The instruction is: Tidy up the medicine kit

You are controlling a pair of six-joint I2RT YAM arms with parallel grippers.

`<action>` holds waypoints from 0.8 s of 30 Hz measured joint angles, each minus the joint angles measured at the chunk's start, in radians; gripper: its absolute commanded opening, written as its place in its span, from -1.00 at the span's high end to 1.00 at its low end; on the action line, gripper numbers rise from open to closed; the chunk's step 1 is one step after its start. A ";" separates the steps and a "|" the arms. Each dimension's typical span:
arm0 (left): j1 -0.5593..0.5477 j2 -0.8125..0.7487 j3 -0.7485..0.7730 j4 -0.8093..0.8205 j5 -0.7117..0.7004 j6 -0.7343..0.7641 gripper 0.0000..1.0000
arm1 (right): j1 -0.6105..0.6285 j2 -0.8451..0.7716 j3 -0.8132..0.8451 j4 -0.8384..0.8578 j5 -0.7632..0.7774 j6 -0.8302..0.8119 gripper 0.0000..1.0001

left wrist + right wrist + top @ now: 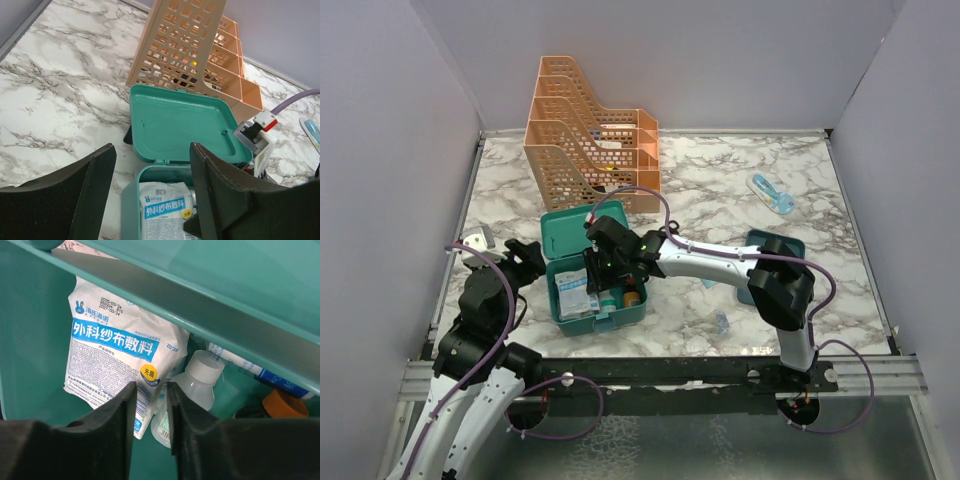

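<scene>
The teal medicine kit stands open left of centre, its lid [568, 225] laid back toward the orange rack and its box [600, 325] in front. Inside lie a white and blue gauze packet [110, 345], a clear bottle with a white cap [192, 385] and an orange-capped item [285, 405]. My right gripper [150, 387] hangs inside the box just over the packet's corner and the bottle, its jaws a narrow gap apart with nothing held. My left gripper [150, 150] is partly open and empty, raised at the box's left side. The teal divided tray [755, 240] lies to the right, partly hidden by my right arm.
The orange perforated file rack [590, 130] stands right behind the lid. A blue and white item [772, 193] lies at the back right. A small packet [720, 322] lies near the front edge.
</scene>
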 measured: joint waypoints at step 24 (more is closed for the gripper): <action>0.000 0.027 0.014 0.070 0.216 0.105 -0.55 | 0.010 -0.294 -0.047 -0.037 0.303 -0.028 0.15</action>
